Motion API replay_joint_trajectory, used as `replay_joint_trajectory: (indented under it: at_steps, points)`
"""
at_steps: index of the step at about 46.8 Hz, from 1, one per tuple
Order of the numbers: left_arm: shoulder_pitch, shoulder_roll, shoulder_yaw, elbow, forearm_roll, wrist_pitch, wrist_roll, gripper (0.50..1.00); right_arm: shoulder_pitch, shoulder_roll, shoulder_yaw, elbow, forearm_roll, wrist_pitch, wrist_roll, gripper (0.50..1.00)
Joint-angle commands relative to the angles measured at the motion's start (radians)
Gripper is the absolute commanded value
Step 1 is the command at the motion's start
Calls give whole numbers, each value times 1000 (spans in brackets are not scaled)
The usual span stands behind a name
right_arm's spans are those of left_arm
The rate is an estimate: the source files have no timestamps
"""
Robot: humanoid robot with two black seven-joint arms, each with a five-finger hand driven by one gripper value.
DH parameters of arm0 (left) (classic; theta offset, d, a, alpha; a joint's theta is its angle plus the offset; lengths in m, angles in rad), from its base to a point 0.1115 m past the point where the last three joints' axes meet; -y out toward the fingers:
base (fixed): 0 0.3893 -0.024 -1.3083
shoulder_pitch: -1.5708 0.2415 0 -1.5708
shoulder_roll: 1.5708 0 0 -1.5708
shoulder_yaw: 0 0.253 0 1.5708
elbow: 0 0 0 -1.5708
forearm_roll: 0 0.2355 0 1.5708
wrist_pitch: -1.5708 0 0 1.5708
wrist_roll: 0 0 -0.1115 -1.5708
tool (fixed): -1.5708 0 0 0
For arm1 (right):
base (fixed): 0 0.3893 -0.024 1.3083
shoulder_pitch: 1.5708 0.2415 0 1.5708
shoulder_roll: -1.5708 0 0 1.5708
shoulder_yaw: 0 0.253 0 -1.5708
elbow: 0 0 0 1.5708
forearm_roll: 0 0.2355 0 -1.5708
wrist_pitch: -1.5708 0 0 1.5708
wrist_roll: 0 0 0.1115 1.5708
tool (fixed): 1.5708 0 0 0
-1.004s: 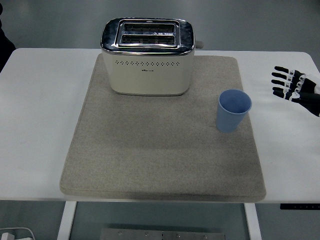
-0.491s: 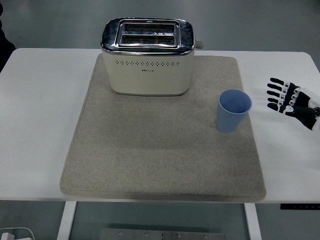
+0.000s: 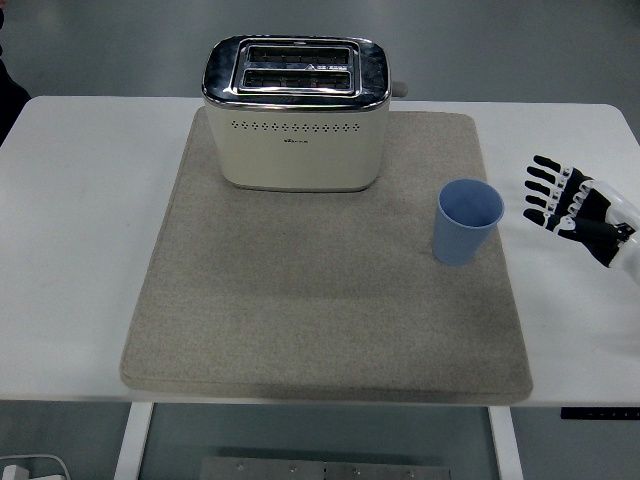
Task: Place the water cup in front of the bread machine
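Note:
A blue water cup [image 3: 467, 221] stands upright and empty on the right part of a beige mat [image 3: 320, 300]. A cream and chrome bread machine [image 3: 296, 112] stands at the back of the mat, to the cup's left and farther back. My right hand [image 3: 560, 195] comes in from the right edge over the bare table, fingers spread and empty, a short way right of the cup and not touching it. My left arm is out of view.
The white table [image 3: 80, 200] shows bare to the left and right of the mat. The mat's near half, in front of the bread machine, holds nothing. A dark shape shows at the top left edge [image 3: 8, 100].
My right hand has moved left and slightly down, closer to the cup. The cup and bread machine have not moved.

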Motion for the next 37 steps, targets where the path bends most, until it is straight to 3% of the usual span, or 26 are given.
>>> replay_joint_trajectory:
  at_steps: [1, 37]
  points:
    - [0, 0, 0, -1, 0, 0, 1, 1000, -17, 10, 0, 10, -32, -29, 9, 934]
    - [0, 0, 0, -1, 0, 0, -1, 1000, -75, 110, 7, 32, -91, -129, 48, 934]
